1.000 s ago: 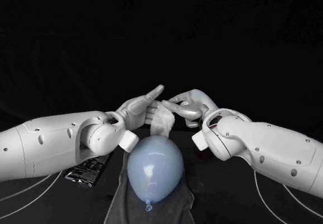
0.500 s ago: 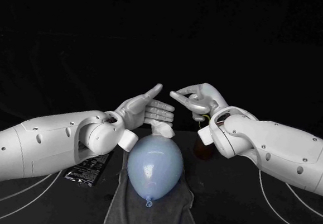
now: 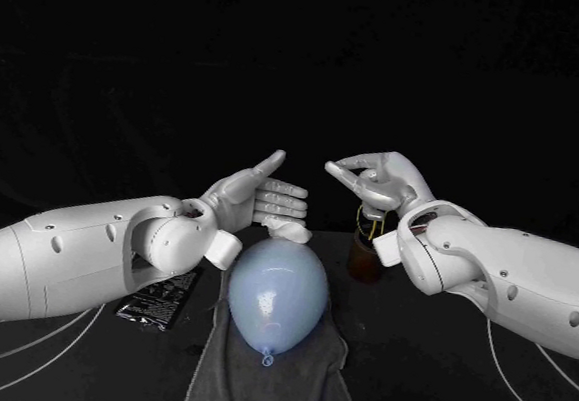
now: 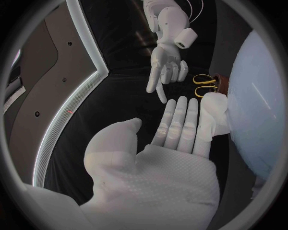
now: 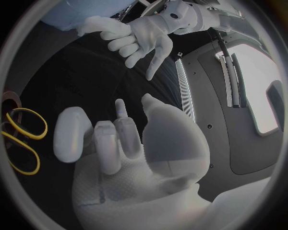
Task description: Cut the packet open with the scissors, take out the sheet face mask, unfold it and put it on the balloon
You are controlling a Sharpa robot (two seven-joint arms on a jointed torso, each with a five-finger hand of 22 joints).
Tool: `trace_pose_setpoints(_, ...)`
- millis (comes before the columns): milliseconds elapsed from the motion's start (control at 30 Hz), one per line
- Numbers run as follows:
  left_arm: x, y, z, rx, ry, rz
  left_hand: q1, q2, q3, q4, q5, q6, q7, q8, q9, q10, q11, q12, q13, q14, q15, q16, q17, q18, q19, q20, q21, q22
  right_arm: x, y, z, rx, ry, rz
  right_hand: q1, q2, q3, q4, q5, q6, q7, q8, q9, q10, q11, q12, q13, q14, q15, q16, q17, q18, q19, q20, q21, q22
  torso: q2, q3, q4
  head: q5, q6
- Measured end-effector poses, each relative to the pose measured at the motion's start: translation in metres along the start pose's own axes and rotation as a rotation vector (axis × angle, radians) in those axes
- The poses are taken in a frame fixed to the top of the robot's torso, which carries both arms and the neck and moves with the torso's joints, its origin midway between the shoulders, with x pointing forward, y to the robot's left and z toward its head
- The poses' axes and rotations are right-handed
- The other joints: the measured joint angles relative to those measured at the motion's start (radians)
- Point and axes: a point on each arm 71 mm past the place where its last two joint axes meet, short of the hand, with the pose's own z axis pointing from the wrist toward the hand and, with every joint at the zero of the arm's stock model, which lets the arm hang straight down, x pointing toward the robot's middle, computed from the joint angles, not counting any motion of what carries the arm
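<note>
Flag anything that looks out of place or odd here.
The sheet mask is bunched into a crumpled wad beside the left robot hand, at the far end of the balloon, not spread over it. The black packet lies beside the towel, partly hidden by the left arm. Nothing looks spilled.

Black cloth backdrop (image 3: 310, 52) filling upper half of frame, faintly creased, black worktop (image 3: 410, 379) across lower half, dim towards every edge

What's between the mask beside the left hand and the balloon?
Nothing visible. The left hand is open beside the bunched sheet mask right at the far end of the balloon; the right hand is up and off to one side.
</note>
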Motion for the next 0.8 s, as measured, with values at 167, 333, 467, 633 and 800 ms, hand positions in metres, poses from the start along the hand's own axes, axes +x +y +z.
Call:
trace_pose_setpoints(167,0.0,0.004,-0.006,-0.027,0.002,-0.018,0.005,0.005,-0.008,0.0,0.0,0.0,0.0,0.0,-0.001,-0.004,0.004,0.0,0.0,0.0,0.0,0.0,0.0,0.0,0.014,0.0,0.005,0.0,-0.002,-0.012,-0.013,0.008,-0.009,0.012,0.014,0.006,-0.006,-0.006,0.0,0.0,0.0,0.0,0.0,-0.004,0.003,-0.006,0.0,0.0,0.0,0.0,0.0,0.0,-0.004,0.004,-0.008,0.0,0.0,0.0006,-0.0002,-0.001,-0.004)
trace_pose_setpoints(333,0.008,0.006,-0.018,-0.058,0.026,-0.039,0.005,0.005,-0.018,-0.001,0.0,-0.007,-0.002,-0.005,-0.002,-0.007,0.007,0.0,0.0,-0.004,0.004,0.0,0.0,0.0,0.025,0.0,0.012,0.0,-0.004,-0.023,-0.024,0.02,-0.022,0.018,0.023,0.011,-0.01,-0.004,0.0,0.0,0.0,0.0,0.001,-0.004,0.003,-0.006,0.0,0.0,0.0,-0.001,0.0,0.0,-0.004,0.004,-0.008,0.0,0.001,0.0005,0.0,-0.004,-0.011)
trace_pose_setpoints(467,0.016,0.009,-0.03,-0.084,0.051,-0.063,0.005,0.013,-0.024,-0.001,0.0,-0.008,-0.003,-0.005,-0.003,-0.012,0.004,0.0,0.0,-0.004,0.004,0.0,0.0,-0.001,0.034,-0.005,0.016,0.0,-0.002,-0.031,-0.03,0.029,-0.028,0.022,0.027,0.015,-0.014,-0.008,0.0,0.001,-0.001,0.0,0.001,-0.004,0.003,-0.006,0.001,0.0,0.0,-0.001,-0.001,0.0,-0.004,0.004,-0.008,0.0,0.002,0.0002,0.0007,-0.006,-0.018)
trace_pose_setpoints(633,0.027,0.011,-0.045,-0.111,0.081,-0.099,0.016,0.025,-0.032,-0.001,0.0,-0.017,-0.005,-0.01,-0.004,-0.019,0.007,0.0,0.0,-0.004,0.004,0.0,0.0,-0.001,0.062,-0.011,0.027,0.001,-0.001,-0.039,-0.034,0.043,-0.032,0.023,0.038,0.017,-0.016,-0.01,0.0,0.001,-0.001,0.0,0.002,-0.004,0.003,-0.006,0.001,0.0,0.0,-0.003,-0.001,0.0,-0.007,0.0,-0.011,-0.001,0.002,-0.001,0.0019,-0.009,-0.027)
trace_pose_setpoints(800,0.037,0.011,-0.055,-0.125,0.107,-0.128,0.032,0.041,-0.04,-0.002,0.0,-0.026,-0.006,-0.016,-0.007,-0.03,0.01,0.0,0.0,-0.007,0.007,0.0,0.0,-0.001,0.089,-0.017,0.039,0.001,0.001,-0.047,-0.037,0.058,-0.033,0.022,0.063,0.026,-0.025,-0.02,0.0,0.001,-0.001,0.0,0.002,-0.005,0.002,-0.006,0.001,0.0,0.0,0.0,-0.001,0.0,-0.007,0.0,-0.012,-0.001,0.002,-0.0017,0.0021,-0.012,-0.033)
